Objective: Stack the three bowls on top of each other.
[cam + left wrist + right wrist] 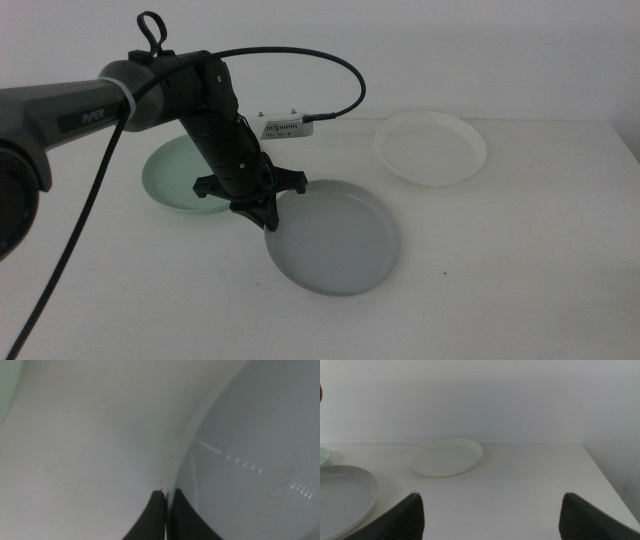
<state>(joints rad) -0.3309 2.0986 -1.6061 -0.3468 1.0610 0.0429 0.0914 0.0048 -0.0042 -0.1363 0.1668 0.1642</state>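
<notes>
The grey bowl (335, 240) sits on the white table at front centre. My left gripper (268, 222) is at its left rim, jaws shut on the rim; the left wrist view shows the jaws (167, 492) pinching the grey bowl's (250, 460) edge. The mint green bowl (180, 175) lies behind the left arm, partly hidden by it, and shows as a sliver in the left wrist view (7, 380). The white bowl (430, 147) lies at the back right. My right gripper (491, 497) is open and empty, out of the middle view, facing the white bowl (445, 456) and the grey bowl (340, 495).
A small white box (283, 128) with a black cable is mounted on my left arm near the wrist. The table's right edge (630, 150) is near the white bowl. A pale wall stands behind the table.
</notes>
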